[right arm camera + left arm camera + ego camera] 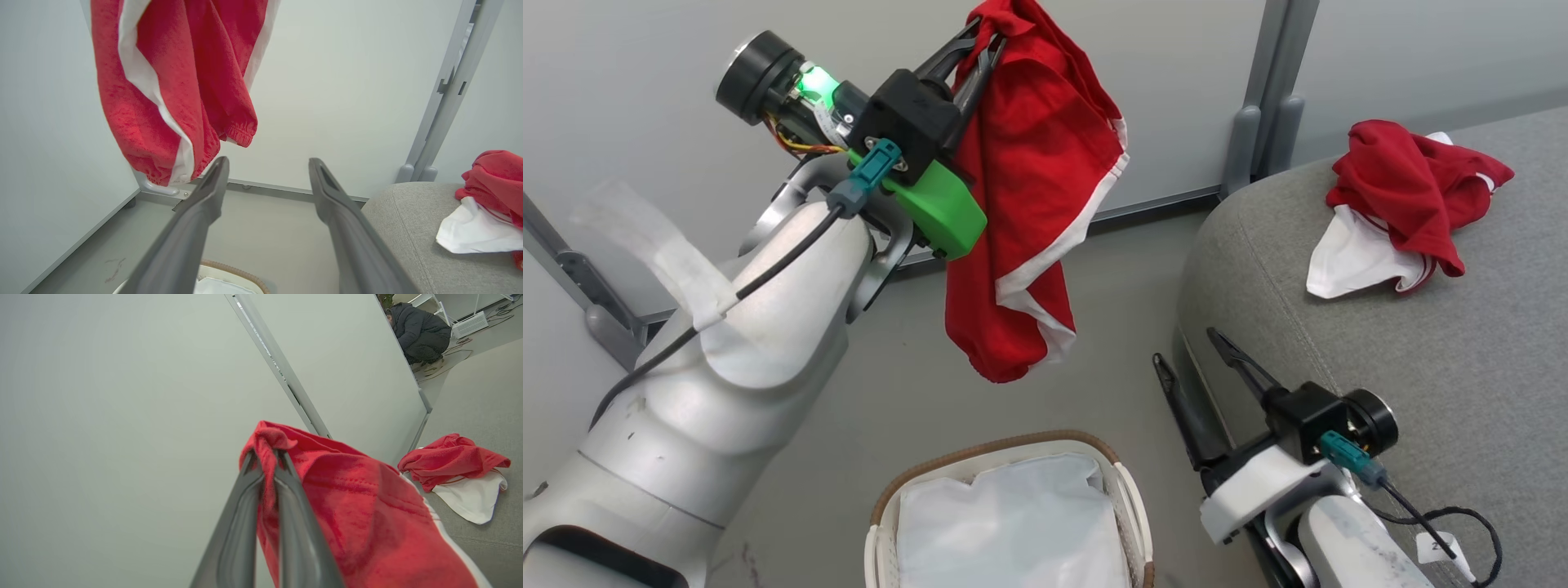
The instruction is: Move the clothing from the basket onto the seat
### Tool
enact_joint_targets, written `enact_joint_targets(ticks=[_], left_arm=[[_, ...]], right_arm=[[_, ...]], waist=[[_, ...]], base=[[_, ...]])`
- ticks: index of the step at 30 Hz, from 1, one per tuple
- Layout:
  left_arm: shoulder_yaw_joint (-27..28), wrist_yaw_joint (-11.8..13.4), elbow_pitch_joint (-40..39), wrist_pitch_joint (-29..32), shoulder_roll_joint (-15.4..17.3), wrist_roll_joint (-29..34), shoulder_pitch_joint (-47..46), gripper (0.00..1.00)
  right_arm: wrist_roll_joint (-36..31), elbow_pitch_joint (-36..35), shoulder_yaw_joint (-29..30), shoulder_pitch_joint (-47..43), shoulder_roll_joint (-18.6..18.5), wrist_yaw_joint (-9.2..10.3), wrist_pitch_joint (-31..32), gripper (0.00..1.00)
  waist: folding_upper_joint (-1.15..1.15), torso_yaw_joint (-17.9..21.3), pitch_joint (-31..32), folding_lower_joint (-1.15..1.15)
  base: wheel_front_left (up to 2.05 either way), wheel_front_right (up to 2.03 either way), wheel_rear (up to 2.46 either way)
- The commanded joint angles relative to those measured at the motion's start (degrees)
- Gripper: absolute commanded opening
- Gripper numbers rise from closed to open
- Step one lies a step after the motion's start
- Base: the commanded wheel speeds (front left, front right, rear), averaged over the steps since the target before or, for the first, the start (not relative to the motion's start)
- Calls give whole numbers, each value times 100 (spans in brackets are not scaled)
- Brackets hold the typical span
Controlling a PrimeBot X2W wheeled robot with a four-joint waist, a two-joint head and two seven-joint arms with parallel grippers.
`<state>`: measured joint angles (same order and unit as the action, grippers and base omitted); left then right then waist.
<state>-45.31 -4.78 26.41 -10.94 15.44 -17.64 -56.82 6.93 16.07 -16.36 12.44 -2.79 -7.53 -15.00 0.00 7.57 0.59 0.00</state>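
My left gripper point(982, 42) is raised high and shut on a red garment with white trim point(1029, 204), which hangs freely above the floor and the basket; its fingers point(286, 506) pinch a fold of this clothing point(367, 522). A second red garment with white lining point(1409, 204) lies crumpled on the grey seat point(1421, 367). The white basket point(1009, 457) with a brown rim sits at the bottom centre, only its white liner inside. My right gripper point(1188, 355) stands open beside the seat's rounded edge, nothing between its fingers point(347, 220). The hanging garment point(171, 81) shows above them.
Pale partition walls with a grey metal post point(1270, 106) stand behind the seat. Grey floor point(907, 408) lies between the basket and the wall. A person in dark clothes crouches far off point(421, 330) beyond the partition.
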Motion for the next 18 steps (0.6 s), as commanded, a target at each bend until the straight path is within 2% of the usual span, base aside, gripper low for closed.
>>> enact_joint_targets(ticks=[1,7,18], left_arm=[[-16,-14,38,16,-53,-50,-124,0],[-163,-72,99,-3,-333,-102,-291,0],[-456,-162,-104,-78,-698,-219,-340,0]], right_arm=[[43,-18,-148,134,-20,8,-28,100],[135,197,-670,557,-24,8,-28,100],[362,1164,-1274,1390,-20,8,-28,100]], waist=[[0,-14,1,0],[0,-138,19,0],[0,-522,27,0]], base=[[0,0,0],[0,0,0],[0,0,0]])
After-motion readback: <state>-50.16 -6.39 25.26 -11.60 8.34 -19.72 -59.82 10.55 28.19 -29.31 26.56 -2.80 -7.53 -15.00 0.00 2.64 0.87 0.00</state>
